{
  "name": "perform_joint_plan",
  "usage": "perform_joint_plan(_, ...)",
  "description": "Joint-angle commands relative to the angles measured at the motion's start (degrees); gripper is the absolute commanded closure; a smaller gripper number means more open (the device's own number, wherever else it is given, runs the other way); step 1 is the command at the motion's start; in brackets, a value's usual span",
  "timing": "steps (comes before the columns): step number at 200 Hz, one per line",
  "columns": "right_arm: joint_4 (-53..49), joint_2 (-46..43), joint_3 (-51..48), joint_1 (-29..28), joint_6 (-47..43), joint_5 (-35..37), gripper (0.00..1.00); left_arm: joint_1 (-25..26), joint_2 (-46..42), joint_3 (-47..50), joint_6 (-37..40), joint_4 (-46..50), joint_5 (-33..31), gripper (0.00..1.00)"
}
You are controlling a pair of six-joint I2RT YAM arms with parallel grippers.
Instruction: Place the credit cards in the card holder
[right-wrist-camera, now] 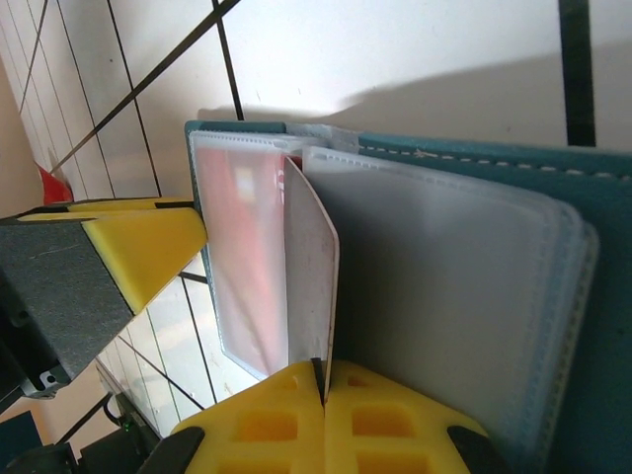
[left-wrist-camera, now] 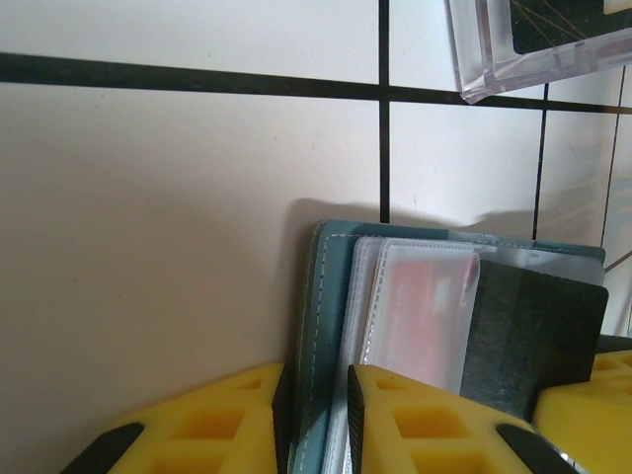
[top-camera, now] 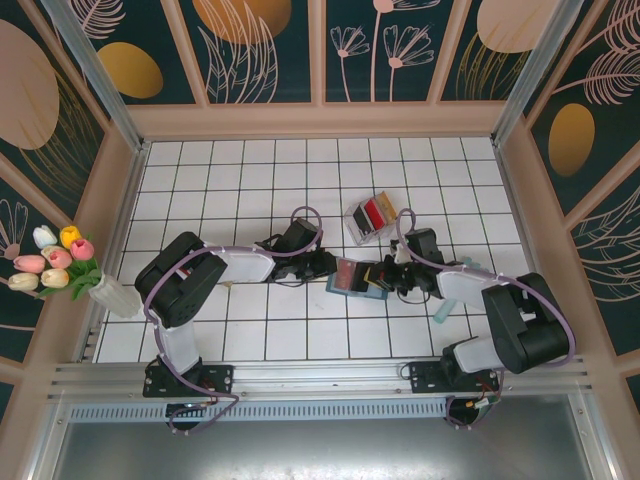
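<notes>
The teal card holder (top-camera: pixel 352 280) lies open on the tiled floor between both grippers. My left gripper (left-wrist-camera: pixel 316 400) is shut on the stitched edge of the card holder's (left-wrist-camera: pixel 331 296) cover. A red card (left-wrist-camera: pixel 425 306) sits inside one of its clear slots. My right gripper (right-wrist-camera: pixel 324 380) is shut on a thin card (right-wrist-camera: pixel 314 267) held on edge, with its far end among the card holder's (right-wrist-camera: pixel 494 168) clear sleeves. In the left wrist view this held card (left-wrist-camera: pixel 533 336) looks black. From above, the left gripper (top-camera: pixel 325 265) and right gripper (top-camera: pixel 388 277) flank the holder.
A small clear rack (top-camera: pixel 370 218) with a red and a black card stands just behind the holder; its corner (left-wrist-camera: pixel 494 59) is close to the left gripper. A white vase of tulips (top-camera: pixel 60 265) stands at the left wall. Walls enclose the floor.
</notes>
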State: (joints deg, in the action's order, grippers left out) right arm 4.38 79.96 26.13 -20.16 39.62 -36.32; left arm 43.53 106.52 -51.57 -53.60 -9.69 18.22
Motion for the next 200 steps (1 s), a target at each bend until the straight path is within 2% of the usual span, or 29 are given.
perform_joint_plan(1, -3.72, -0.7, 0.08, 0.43, -0.53, -2.43, 1.0, 0.58, 1.14, 0.28, 1.05, 0.77, -0.02, 0.74)
perform_joint_plan(45, -4.8, 6.04, 2.55, 0.41, -2.06, -1.96, 1.0, 0.57, 0.9, 0.91, 0.84, 0.12, -0.01, 0.74)
perform_joint_plan(73, -6.81, 5.63, 3.22, 0.45, -2.92, -1.61, 1.0, 0.59, 1.14, 0.74, 1.03, 0.33, 0.22, 0.74)
perform_joint_plan(96, -3.58, 3.12, 2.28, 0.23, -1.31, -3.32, 1.0, 0.59, 0.8, 0.78, 1.28, 0.54, 0.24, 0.74)
perform_joint_plan(149, 2.05, 8.52, 5.0, -3.46, 1.33, -2.17, 1.0, 0.59, 0.68, 0.92, 0.35, 0.03, 0.24, 0.74)
perform_joint_plan(200, -0.06, 10.92, 8.34, -5.92, 0.88, 0.2, 0.94, 0.59, 0.79, 0.78, 0.74, 0.51, 0.33, 0.74)
